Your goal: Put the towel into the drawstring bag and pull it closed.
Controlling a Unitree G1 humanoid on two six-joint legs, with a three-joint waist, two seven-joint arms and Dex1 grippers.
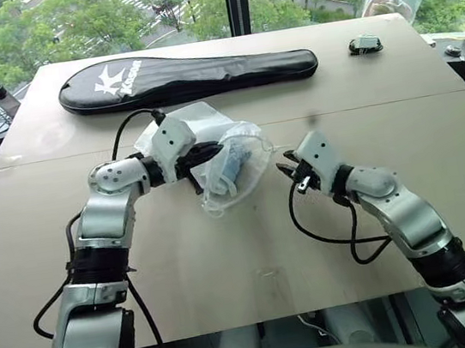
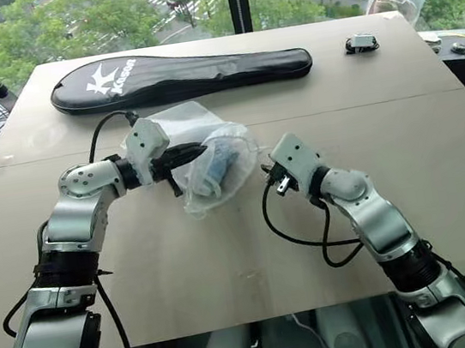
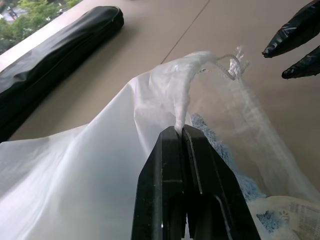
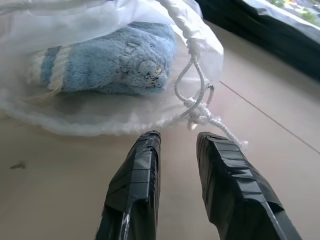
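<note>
Green treetops fill the window behind a pale tabletop (image 1: 229, 270), where a long black racket cover (image 1: 188, 74) lies across the far side. Near the middle of the table rests the drawstring bag (image 1: 236, 166), a translucent white pouch, with the towel (image 4: 107, 60) already inside it; the light blue terry shows through the thin fabric. The left gripper (image 3: 183, 131) is clenched on the bag's gathered white fabric at the mouth, its black fingers (image 3: 165, 175) pressed together with the cloth pinched between them. The right gripper (image 4: 177, 137) sits just beside the bag on its other side, fingers (image 4: 135, 170) parted with nothing between them. The knotted white cords (image 4: 200, 112) trail from the bag's mouth and lie on the table right in front of those parted fingertips, close but not held. The towel lies inside the pouch beyond the cords, between the two grippers.
</note>
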